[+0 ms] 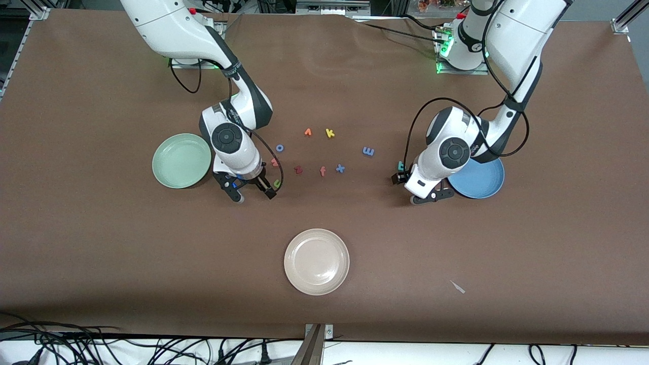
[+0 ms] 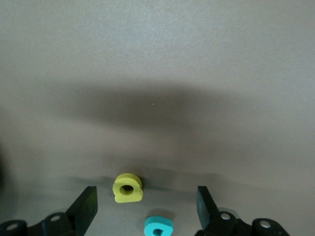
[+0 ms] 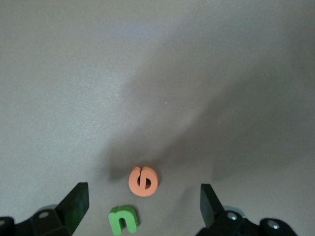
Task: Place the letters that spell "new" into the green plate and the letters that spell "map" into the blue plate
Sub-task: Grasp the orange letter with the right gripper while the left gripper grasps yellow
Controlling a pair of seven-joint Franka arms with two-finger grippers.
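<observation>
The green plate [image 1: 181,160] lies toward the right arm's end and the blue plate [image 1: 481,182] toward the left arm's end, partly under the left arm. My right gripper [image 1: 252,192] [image 3: 142,206] hangs open low over the table beside the green plate. The green n [image 1: 277,183] [image 3: 123,219] and orange e [image 3: 143,181] lie between its fingers, untouched. The salmon w [image 1: 274,162] lies by its wrist. My left gripper [image 1: 418,187] [image 2: 146,209] is open beside the blue plate, over the yellow a and teal p. The periwinkle m [image 1: 368,151] lies apart.
Between the arms lie a blue o [image 1: 279,147], dark red z [image 1: 298,169], orange f [image 1: 322,171], blue x [image 1: 340,168], yellow k [image 1: 330,133] and another orange letter [image 1: 308,132]. A cream-white plate [image 1: 317,261] sits nearer the front camera. A small scrap [image 1: 458,287] lies near it.
</observation>
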